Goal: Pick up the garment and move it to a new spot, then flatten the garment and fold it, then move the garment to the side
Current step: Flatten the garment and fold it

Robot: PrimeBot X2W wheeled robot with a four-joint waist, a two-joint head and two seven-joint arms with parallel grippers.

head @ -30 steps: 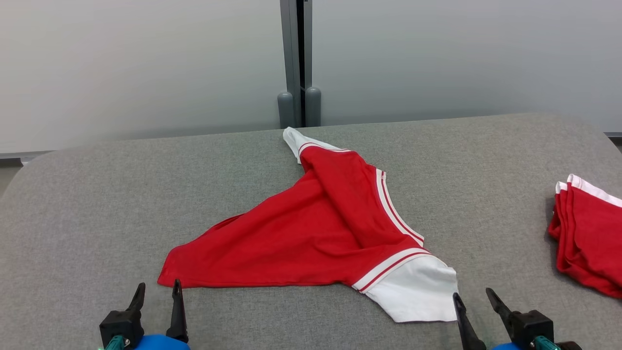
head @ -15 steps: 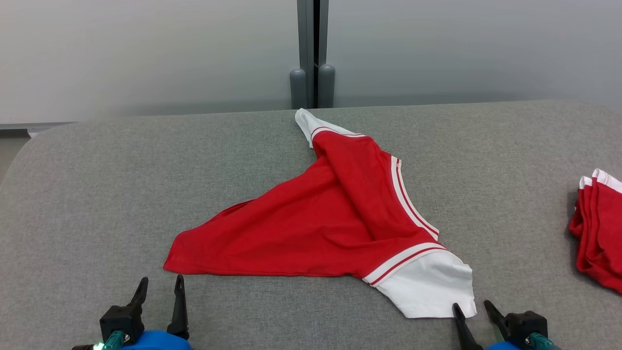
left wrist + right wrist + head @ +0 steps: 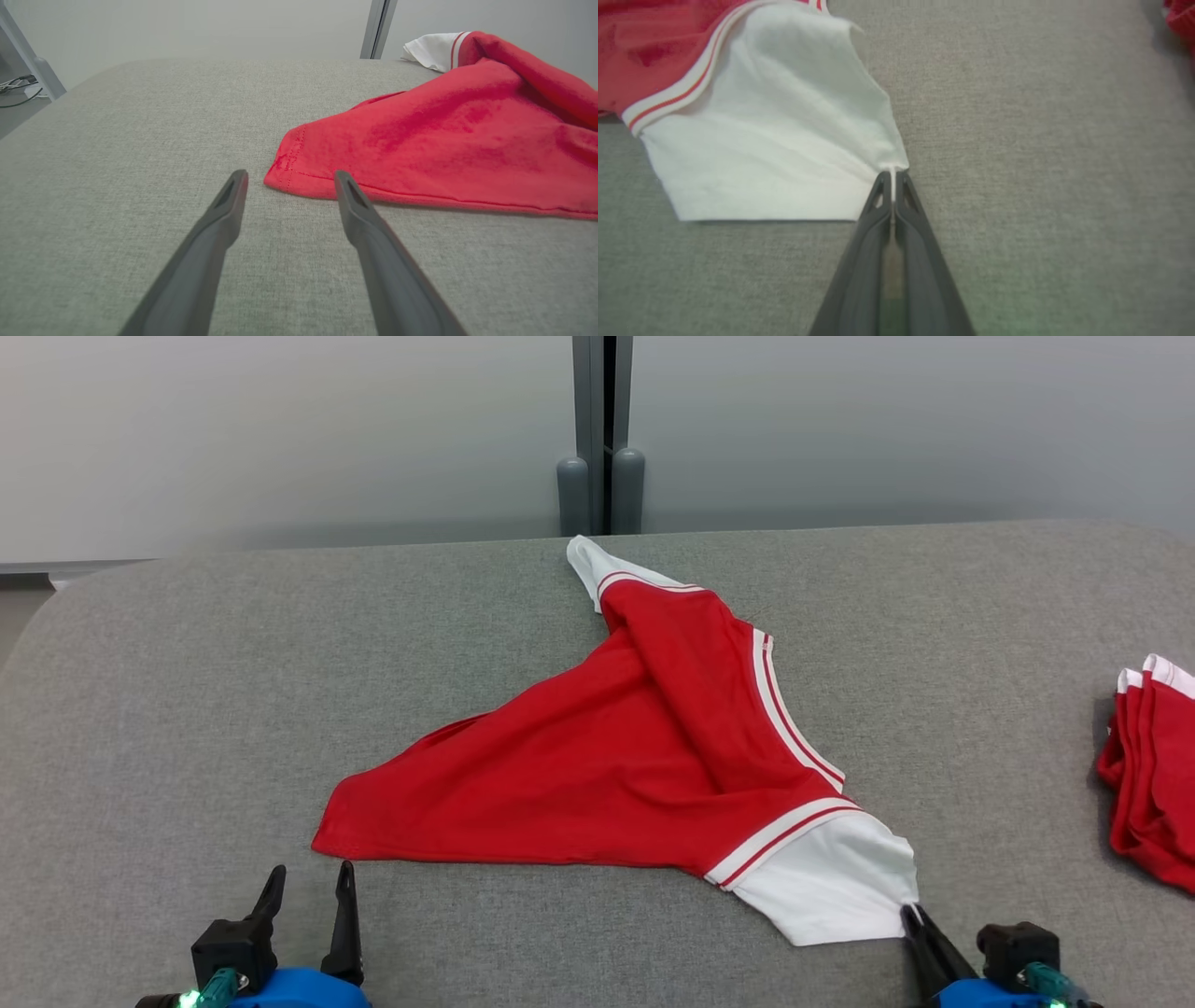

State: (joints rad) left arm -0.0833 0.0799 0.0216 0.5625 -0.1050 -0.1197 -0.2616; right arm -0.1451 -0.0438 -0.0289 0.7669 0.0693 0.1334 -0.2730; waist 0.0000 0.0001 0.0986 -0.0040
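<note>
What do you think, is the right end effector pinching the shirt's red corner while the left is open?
No: the right end effector pinches the white corner of the shirt, not red, as the right wrist view shows. The left end effector is open.

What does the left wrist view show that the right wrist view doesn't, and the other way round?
Left wrist view: the left gripper, open, near a hem corner of the red knit garment with white striped sleeves; a grey metal post and dark floor cables beyond. Right wrist view: the right gripper shut on a corner of the white sleeve; another red cloth at the top right. Both: that garment on the grey fabric tabletop.
</note>
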